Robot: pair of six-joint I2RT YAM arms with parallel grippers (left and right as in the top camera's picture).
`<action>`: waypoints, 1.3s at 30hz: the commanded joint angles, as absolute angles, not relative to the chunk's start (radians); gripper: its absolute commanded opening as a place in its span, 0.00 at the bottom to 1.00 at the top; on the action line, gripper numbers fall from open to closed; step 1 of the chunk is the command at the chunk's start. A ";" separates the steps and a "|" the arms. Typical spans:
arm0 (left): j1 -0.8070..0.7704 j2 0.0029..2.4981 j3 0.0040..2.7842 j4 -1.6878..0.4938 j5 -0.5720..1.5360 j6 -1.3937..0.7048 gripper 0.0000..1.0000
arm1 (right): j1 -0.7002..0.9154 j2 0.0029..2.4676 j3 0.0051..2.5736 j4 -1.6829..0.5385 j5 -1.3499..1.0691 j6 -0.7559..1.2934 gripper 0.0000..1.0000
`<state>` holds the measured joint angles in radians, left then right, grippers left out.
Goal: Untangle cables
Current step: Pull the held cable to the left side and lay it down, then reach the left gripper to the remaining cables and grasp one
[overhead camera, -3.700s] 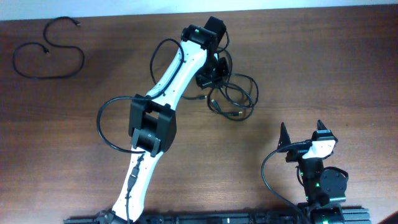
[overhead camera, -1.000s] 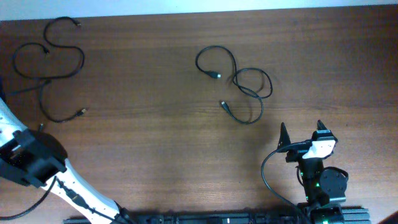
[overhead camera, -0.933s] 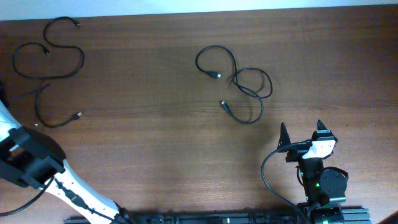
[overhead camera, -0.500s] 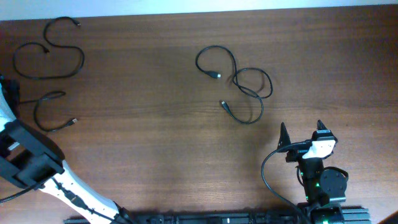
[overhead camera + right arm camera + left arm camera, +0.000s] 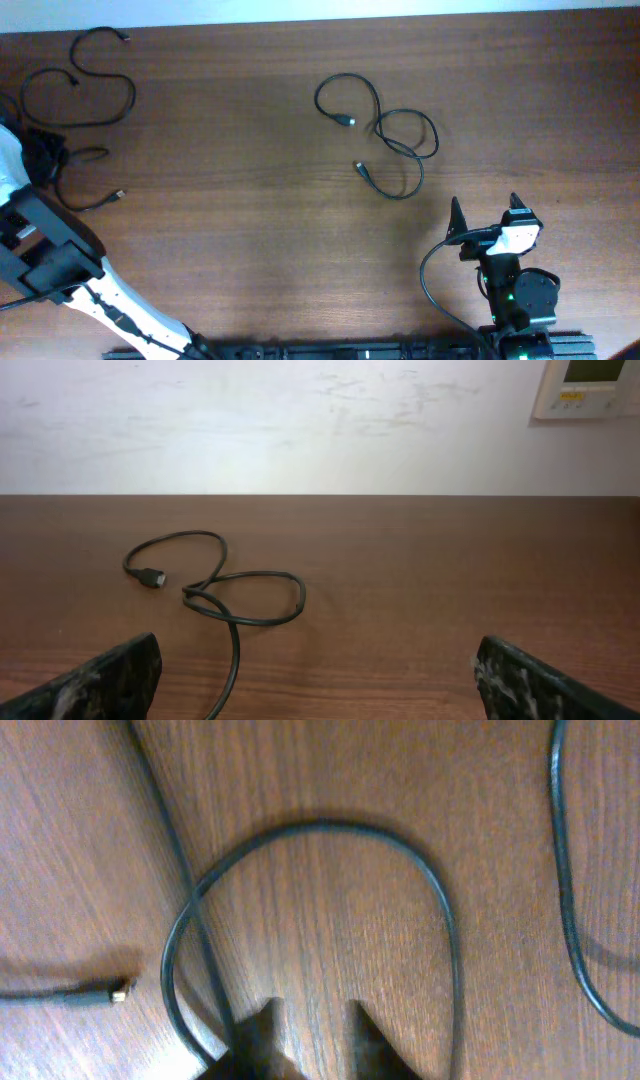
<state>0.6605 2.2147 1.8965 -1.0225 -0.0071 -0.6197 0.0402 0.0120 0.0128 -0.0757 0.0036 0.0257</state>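
Observation:
Three thin black cables lie apart on the brown table. One cable (image 5: 78, 85) curls at the far left back. A second short cable (image 5: 84, 182) lies just in front of it, its plug (image 5: 121, 192) pointing right. A third cable (image 5: 382, 133) lies in crossed loops at the middle; it also shows in the right wrist view (image 5: 218, 596). My left gripper (image 5: 42, 152) sits low at the short cable's left end. In the left wrist view the left gripper (image 5: 314, 1042) stands slightly open over bare wood, the cable loop (image 5: 320, 826) arching around it. My right gripper (image 5: 489, 222) is open and empty.
The left arm (image 5: 45, 255) runs along the table's left edge. The right arm's base (image 5: 520, 295) stands at the front right. A white wall (image 5: 300, 420) rises behind the table's far edge.
My left arm has pulled one cable out of the middle tangle and carried it to the far left. In the last second the cable slid further left and curled tighter.

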 commanded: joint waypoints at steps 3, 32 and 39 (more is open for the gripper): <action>0.652 2.195 1.895 -0.894 0.124 -0.422 0.00 | 0.045 0.006 0.006 -0.080 0.012 0.030 0.98; 0.820 2.171 1.890 -0.903 0.463 -0.249 1.00 | 0.044 0.006 0.006 -0.080 0.012 0.030 0.97; 0.814 2.107 2.030 -1.027 0.278 -0.312 1.00 | 0.044 0.006 0.006 -0.080 0.012 0.030 0.98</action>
<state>0.8196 2.1502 2.0071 -1.0115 0.2699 -0.2955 0.0402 0.0120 0.0128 -0.0757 0.0036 0.0265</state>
